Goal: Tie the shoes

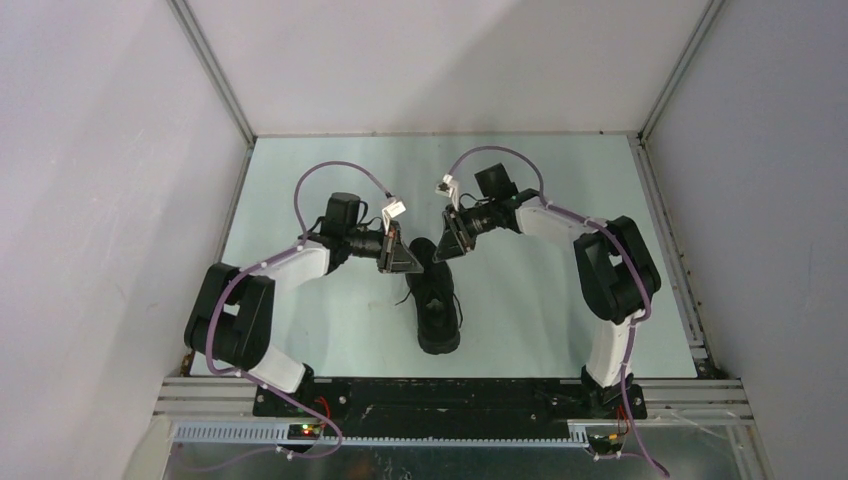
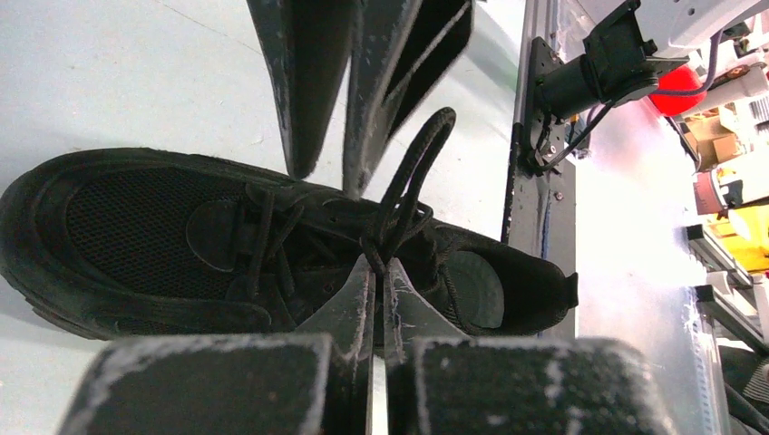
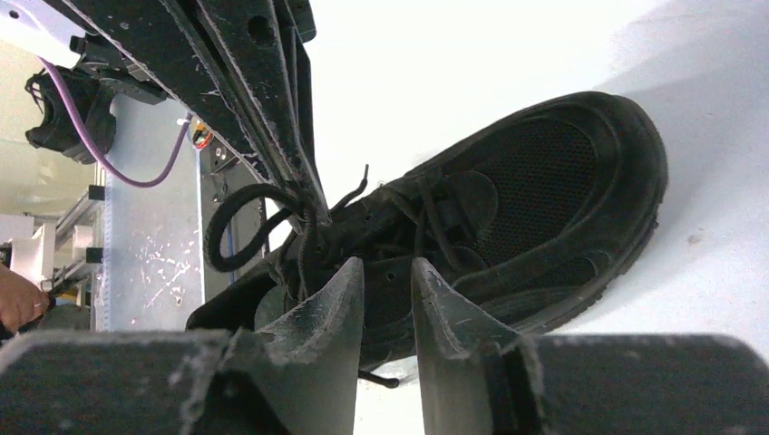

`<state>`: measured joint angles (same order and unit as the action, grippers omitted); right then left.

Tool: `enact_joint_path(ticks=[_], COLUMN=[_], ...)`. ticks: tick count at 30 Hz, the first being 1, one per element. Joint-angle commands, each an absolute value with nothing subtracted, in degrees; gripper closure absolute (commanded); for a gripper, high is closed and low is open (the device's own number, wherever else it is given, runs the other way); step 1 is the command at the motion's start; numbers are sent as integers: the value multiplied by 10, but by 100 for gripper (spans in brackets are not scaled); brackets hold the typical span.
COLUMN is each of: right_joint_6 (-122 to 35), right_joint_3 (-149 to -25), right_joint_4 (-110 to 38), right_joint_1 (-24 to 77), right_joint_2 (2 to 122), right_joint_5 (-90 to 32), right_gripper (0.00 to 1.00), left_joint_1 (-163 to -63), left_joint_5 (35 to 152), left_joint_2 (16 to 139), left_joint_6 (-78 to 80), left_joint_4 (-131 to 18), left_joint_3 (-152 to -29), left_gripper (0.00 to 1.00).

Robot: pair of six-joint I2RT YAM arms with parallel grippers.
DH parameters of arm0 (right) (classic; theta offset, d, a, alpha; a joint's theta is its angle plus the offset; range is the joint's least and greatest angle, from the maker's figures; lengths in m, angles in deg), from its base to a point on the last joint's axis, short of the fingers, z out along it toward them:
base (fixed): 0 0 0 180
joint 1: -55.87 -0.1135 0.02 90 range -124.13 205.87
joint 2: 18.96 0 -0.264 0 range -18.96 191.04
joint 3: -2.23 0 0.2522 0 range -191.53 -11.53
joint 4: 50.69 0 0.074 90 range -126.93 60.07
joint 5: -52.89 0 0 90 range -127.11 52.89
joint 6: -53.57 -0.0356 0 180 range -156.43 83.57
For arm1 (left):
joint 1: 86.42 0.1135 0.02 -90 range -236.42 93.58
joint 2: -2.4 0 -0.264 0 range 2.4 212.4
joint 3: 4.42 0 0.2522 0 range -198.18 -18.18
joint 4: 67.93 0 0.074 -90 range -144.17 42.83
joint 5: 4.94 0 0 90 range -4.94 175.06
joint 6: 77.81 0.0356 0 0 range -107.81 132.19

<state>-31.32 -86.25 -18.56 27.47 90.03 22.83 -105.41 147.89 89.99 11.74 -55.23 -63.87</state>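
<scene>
A black shoe is lying in the middle of the pale table, between the two arms. Its heel is pointing toward their bases and its toe toward the far wall. The left fingers are pressing together over the eyelets, pinching the black lace where the strands are crossing. A loop of that lace is standing up out of the pinch and curving toward the heel. The right fingers are hanging spread just across the lacing, with a clear gap between them and nothing in it. Their tips are hovering close to the left pair, and whether they are touching the lace cannot be told. Purple cables are arching over both wrists. Beyond the rail at the near edge, a person's hand is showing in the right wrist view. The shoe's mesh toe and side are too dark for any marking to be read.
</scene>
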Motion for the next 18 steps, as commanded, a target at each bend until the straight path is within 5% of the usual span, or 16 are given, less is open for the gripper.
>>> enact_joint_path(ticks=[1,18], right_joint_6=[-300,-262], right_joint_3=[-861,-861], right_joint_4=[-202,-147], right_joint_1=[255,243], right_joint_2=[901,899], right_joint_5=[236,308], right_gripper=[71,70], left_joint_1=[-1053,-1053], left_joint_5=[1465,1463], left_joint_2=[886,883], left_joint_6=[126,100], left_joint_4=[-569,-597], left_joint_3=[-637,-628], left_gripper=[100,100])
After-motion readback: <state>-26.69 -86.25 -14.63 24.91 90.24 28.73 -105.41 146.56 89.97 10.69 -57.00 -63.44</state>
